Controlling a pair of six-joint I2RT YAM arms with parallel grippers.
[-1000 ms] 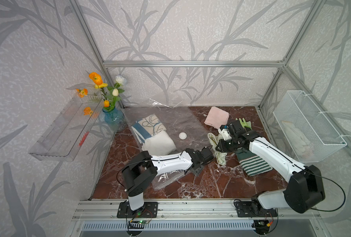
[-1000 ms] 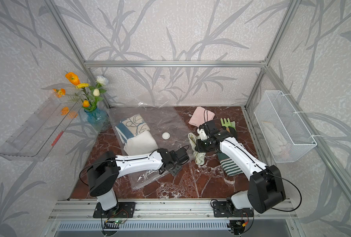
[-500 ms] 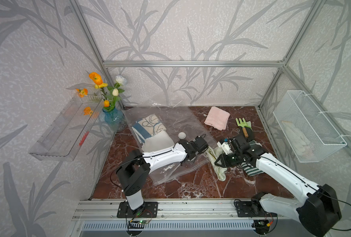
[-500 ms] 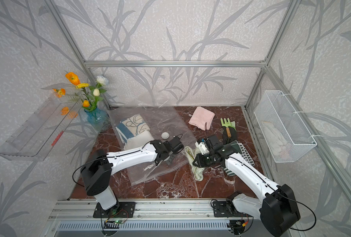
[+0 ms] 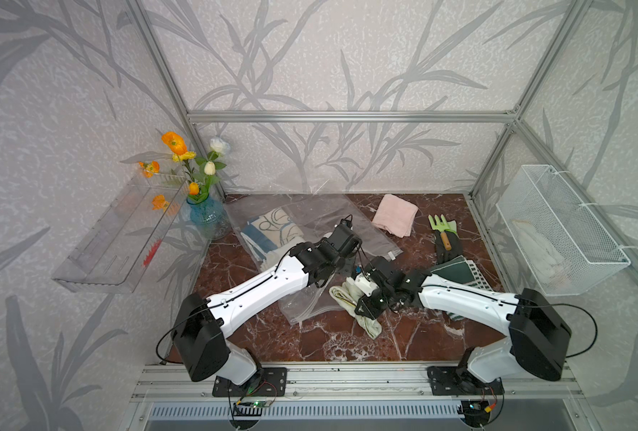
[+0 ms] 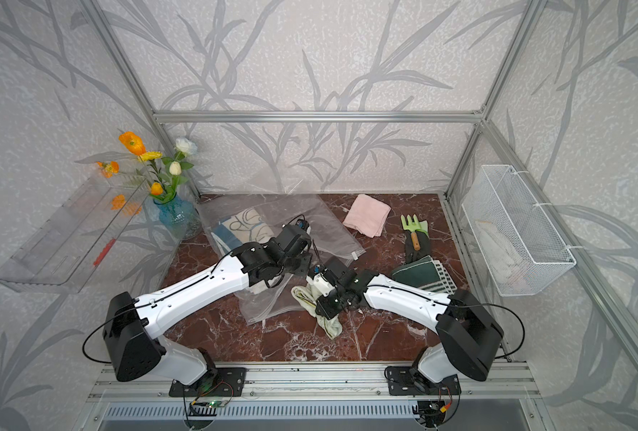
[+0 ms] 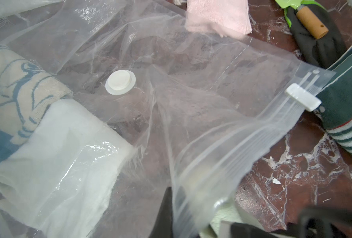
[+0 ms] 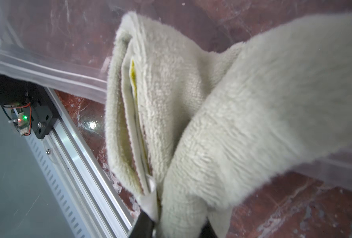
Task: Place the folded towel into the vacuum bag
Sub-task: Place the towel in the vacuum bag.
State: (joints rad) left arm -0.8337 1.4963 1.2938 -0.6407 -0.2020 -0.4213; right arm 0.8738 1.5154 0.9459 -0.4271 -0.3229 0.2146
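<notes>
The bag lies clear and crinkled on the red marble worktop, valve facing up, with a patterned cloth and a white cloth inside. The left pincer is closed tight on the bag's zip strip, holding that edge up off the worktop. The right pincer is clamped on the cream towel, which droops in folds on either side of it. The towel sits just beside the raised mouth, against the strip, and its tail rests on the worktop. Whether any of it is inside, I cannot tell.
</notes>
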